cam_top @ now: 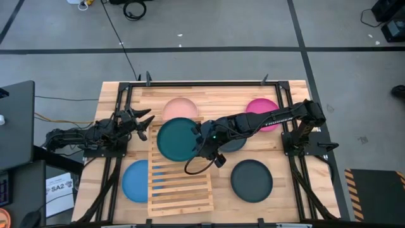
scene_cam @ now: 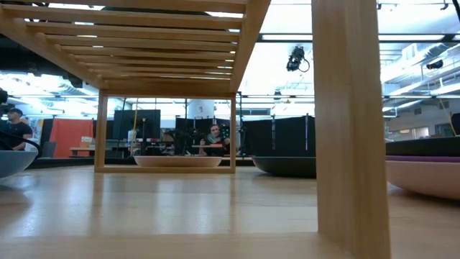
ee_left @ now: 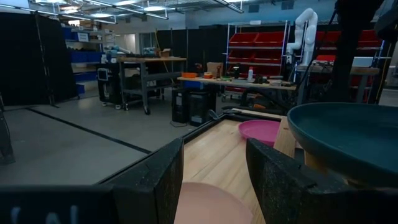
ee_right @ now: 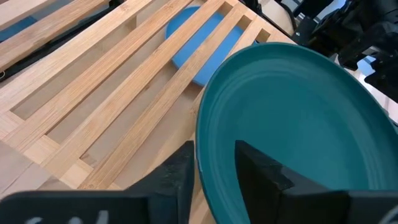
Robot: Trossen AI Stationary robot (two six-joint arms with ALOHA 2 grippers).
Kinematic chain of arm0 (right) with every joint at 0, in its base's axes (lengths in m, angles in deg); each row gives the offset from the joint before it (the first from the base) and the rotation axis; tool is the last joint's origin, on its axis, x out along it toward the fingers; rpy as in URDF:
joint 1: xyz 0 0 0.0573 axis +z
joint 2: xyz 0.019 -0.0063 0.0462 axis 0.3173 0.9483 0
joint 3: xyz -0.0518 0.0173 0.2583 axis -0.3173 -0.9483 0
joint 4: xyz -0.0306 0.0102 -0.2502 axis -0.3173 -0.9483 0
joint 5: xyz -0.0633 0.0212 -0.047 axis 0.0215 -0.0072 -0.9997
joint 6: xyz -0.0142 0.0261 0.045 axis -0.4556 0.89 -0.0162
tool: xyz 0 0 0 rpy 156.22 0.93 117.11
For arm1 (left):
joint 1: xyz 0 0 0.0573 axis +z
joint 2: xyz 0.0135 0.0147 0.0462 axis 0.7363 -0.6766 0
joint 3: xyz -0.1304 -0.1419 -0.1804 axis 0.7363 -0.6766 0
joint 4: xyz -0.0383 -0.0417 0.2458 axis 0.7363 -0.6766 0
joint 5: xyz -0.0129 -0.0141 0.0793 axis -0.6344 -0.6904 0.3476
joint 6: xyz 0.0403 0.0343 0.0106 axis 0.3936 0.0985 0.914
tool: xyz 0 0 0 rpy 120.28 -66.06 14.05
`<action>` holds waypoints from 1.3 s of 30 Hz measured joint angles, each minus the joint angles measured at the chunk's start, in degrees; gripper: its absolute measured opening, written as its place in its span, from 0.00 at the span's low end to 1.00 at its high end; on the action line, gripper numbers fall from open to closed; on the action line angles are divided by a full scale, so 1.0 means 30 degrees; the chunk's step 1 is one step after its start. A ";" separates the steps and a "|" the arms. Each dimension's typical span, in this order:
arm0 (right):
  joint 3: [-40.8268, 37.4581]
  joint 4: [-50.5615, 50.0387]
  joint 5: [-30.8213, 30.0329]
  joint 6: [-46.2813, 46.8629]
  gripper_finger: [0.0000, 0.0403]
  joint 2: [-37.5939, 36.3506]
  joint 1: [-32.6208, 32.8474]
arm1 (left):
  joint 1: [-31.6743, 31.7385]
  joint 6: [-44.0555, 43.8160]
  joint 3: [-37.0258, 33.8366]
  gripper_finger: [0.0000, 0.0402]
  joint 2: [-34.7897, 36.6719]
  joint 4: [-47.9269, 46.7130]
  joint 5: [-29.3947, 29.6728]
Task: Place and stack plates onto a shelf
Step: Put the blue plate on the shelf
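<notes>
Teal plate point(cam_top: 178, 140) on shelf point(cam_top: 180, 183) (fingers point(ee_right: 261, 171) astride rim)

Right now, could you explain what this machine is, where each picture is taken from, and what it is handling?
Two dark robot arms work at a wooden table. One picture looks straight down, one level across the tabletop, and one from each wrist. On the table lie a slatted wooden shelf and round plates: pink, magenta, blue and dark grey. The right gripper straddles the rim of the teal plate, which sits on the shelf's far end; its fingers look slightly parted, so the grip is unclear. The left gripper waits open beside the shelf.
</notes>
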 joint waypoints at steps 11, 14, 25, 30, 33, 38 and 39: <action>0.0124 0.0458 -0.0015 0.0000 0.32 -0.0139 0.0046 | 0.0007 0.0000 0.0000 0.45 0.0005 0.0015 0.0000; 0.0333 0.0220 -0.0042 0.0000 0.33 -0.0636 0.0211 | 0.0005 0.0000 0.0000 0.45 0.0007 0.0015 0.0000; 0.0531 -0.4318 -0.2284 0.2647 0.33 -0.5564 0.1239 | 0.0004 -0.0007 0.0927 0.45 -0.0001 -0.0334 -0.0011; -0.1462 -0.4253 -0.2968 0.3790 0.32 -0.8069 0.1808 | -0.0044 -0.0669 0.3264 0.45 -0.0007 -0.3283 -0.0008; -0.3711 -0.3209 -0.4577 0.4575 0.33 -0.9673 0.2063 | -0.0051 -0.2432 0.4993 0.45 -0.0066 -0.6315 -0.0022; -0.7182 -0.1710 -0.7267 0.5939 0.32 -1.2361 0.2120 | -0.0051 -0.5861 0.8022 0.45 -0.1141 -1.1837 -0.1437; -0.7779 -0.1461 -0.7631 0.6117 0.32 -1.2837 0.2101 | -0.0051 -0.6585 0.8565 0.45 -0.1496 -1.2707 -0.2133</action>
